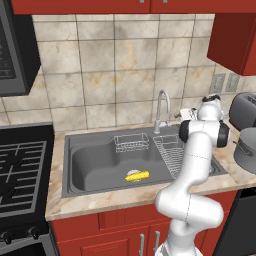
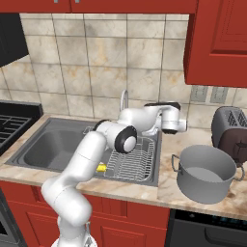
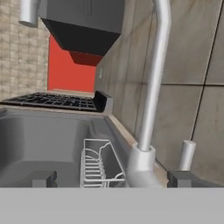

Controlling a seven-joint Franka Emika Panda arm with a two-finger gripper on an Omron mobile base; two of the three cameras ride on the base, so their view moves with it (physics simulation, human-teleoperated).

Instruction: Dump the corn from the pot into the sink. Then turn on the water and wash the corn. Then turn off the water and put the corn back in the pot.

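Centrally, a dark basin, the sink (image 1: pixel 90 162), is set in a marbled counter (image 2: pixel 193 202); ribbed yellow corn (image 1: pixel 136 175) lies inside. Gripper (image 3: pixel 112 178) jaws are spread wide near the chrome tap (image 3: pixel 151 87). Right: round metal pot (image 2: pixel 205 173).

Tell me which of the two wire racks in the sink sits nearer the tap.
The small basket rack against the sink's back wall, just left of the tap. The other, larger rack fills the right end, running toward the front edge.

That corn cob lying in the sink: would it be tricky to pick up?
Probably a bit. The corn is rounded and lies on its side on the sink floor, so a nudge may roll it. It looks stiff, small and likely light.
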